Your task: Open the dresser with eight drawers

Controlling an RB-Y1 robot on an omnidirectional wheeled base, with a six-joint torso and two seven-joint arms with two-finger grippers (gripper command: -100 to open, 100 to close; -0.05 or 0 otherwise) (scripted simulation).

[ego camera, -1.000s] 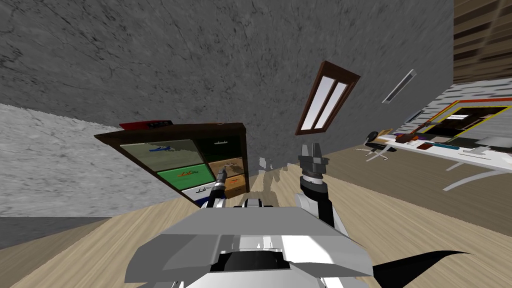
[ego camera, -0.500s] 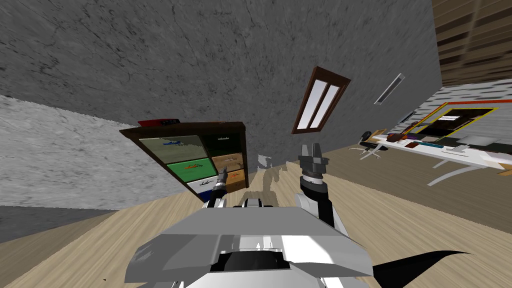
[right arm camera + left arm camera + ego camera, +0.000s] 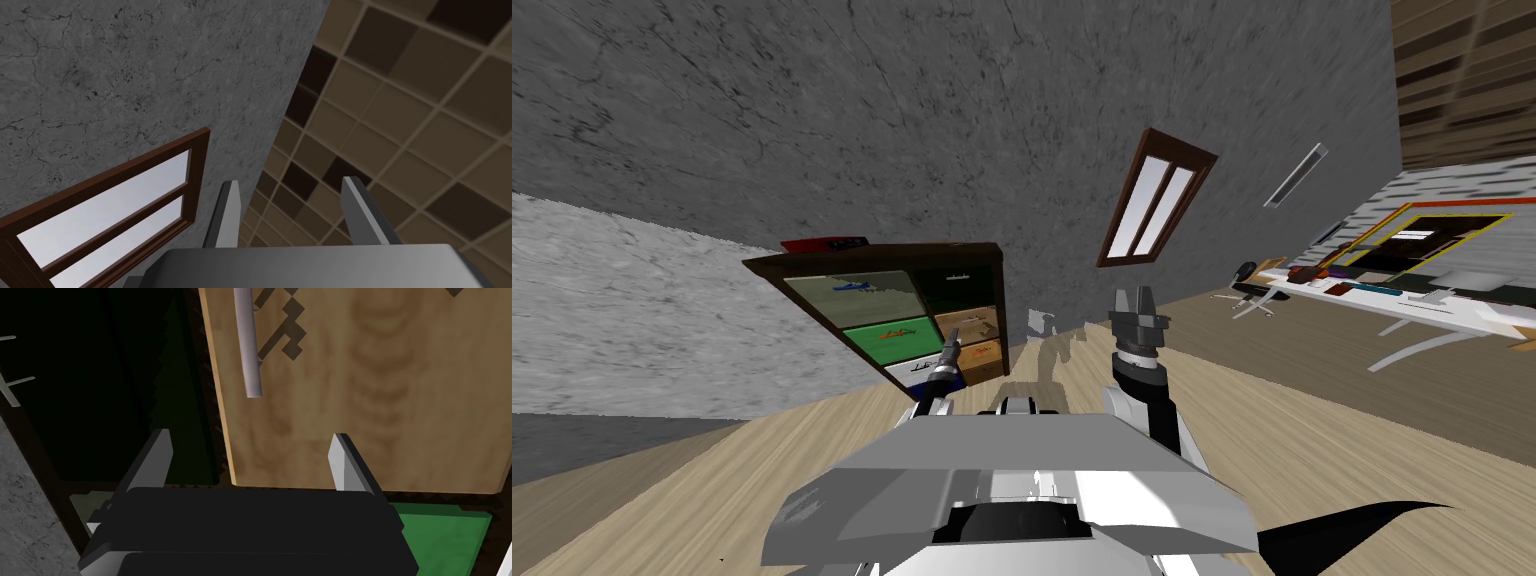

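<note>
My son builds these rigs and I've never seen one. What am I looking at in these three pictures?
This is a two-armed robot in a simulated house. The wide picture comes from its head camera, looking down at a dark dresser with coloured drawers. The other two come from cameras on its hands. The left gripper, two grey blades standing open, hovers before a tan wooden drawer; its grey bar handle lies beyond the fingertips, ungrasped. The right gripper is raised, also open. Neither holds anything. A flat red thing lies on the dresser.
</note>
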